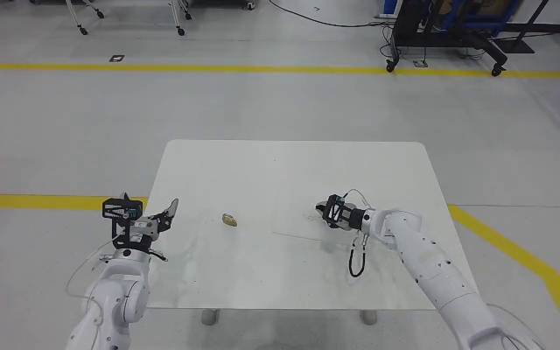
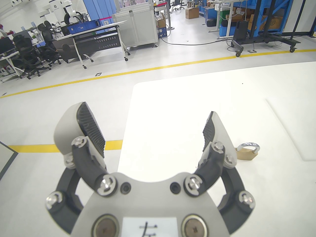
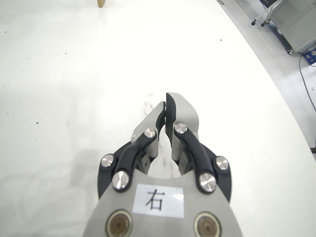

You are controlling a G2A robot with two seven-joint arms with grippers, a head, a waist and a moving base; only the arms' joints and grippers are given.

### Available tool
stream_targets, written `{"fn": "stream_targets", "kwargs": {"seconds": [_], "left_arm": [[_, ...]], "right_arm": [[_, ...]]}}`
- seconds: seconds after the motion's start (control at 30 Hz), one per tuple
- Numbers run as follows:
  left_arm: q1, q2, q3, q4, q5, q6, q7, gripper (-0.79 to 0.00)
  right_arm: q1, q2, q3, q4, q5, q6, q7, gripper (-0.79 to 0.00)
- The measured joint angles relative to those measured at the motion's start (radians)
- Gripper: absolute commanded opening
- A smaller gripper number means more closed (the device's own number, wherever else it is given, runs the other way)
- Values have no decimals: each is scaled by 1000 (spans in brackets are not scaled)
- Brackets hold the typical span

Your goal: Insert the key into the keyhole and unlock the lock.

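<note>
The lock [image 1: 228, 219] was found lying on the table [image 1: 289, 166] between the arms, nearer the left claw [image 2: 148, 122], which was held open at the table's edge, clear of the lock, while the right claw [image 3: 165, 104] was pressed shut, no key being discernible between its pads [image 3: 169, 114]

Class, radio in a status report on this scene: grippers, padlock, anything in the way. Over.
Left gripper open at edge of table. Right gripper shut over table. Padlock lying between them, untouched. Nothing blocks either approach.
</note>
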Motion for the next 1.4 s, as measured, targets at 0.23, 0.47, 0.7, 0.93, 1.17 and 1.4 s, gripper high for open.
{"fn": "stream_targets", "kwargs": {"seconds": [0.23, 0.47, 0.7, 0.93, 1.17, 1.4], "left_arm": [[0, 0, 0, 0, 0, 0, 0, 0], [0, 0, 0, 0, 0, 0, 0, 0], [0, 0, 0, 0, 0, 0, 0, 0], [0, 0, 0, 0, 0, 0, 0, 0], [7, -6, -66, 12, -154, -19, 72, 0], [-110, -32, 41, 27, -585, -184, 60, 0]], "right_arm": [[-15, -3, -10, -3, 21, -13, -15, -785], [-53, 2, 10, -48, 121, -45, -207, -785], [-72, 7, 61, -59, 323, -179, -342, -785], [-80, 8, 78, -30, 425, -225, -353, -785], [-86, 7, 79, -28, 433, -217, -349, -785], [-116, -19, 36, -21, 641, -207, -320, -785]]}}
